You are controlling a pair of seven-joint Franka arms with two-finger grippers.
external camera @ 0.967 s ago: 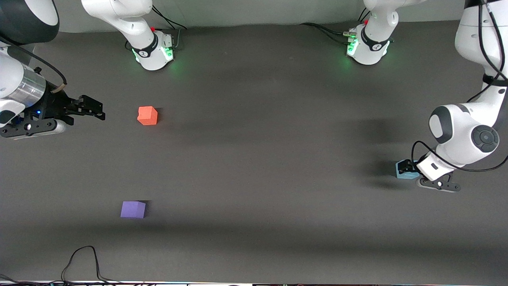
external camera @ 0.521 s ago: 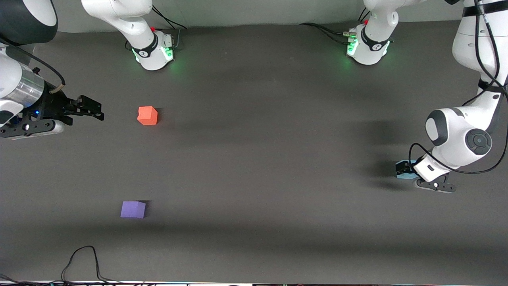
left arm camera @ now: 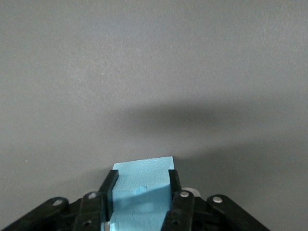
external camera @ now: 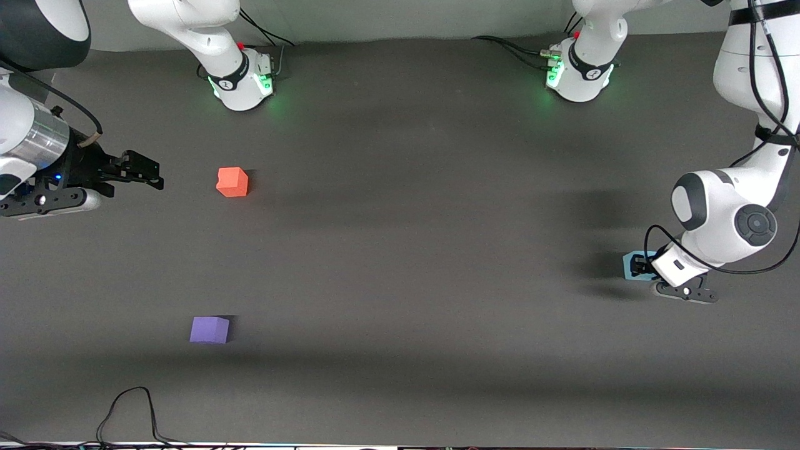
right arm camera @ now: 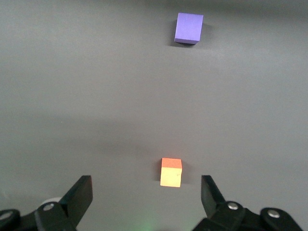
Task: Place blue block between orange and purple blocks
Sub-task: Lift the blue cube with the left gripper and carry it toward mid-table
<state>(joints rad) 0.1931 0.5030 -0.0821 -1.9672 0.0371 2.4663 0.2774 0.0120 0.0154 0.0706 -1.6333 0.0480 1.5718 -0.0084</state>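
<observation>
Jaws around half-hidden blue block (left arm camera: 142,185)

Matt foam-like blue block (left arm camera: 142,192); matt dark cloth-like table (external camera: 412,250); glossy white plastic arms.

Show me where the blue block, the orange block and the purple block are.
blue block (left arm camera: 142,185): left wrist view, on its top face between the closed jaws.
orange block (external camera: 232,182): front view, middle of the cube.
purple block (external camera: 209,329): front view, middle of the cube.

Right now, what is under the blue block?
The blue block sits between the left tool's fingers, with dark table around it. Its underside is hidden, so contact with the table cannot be confirmed.
</observation>
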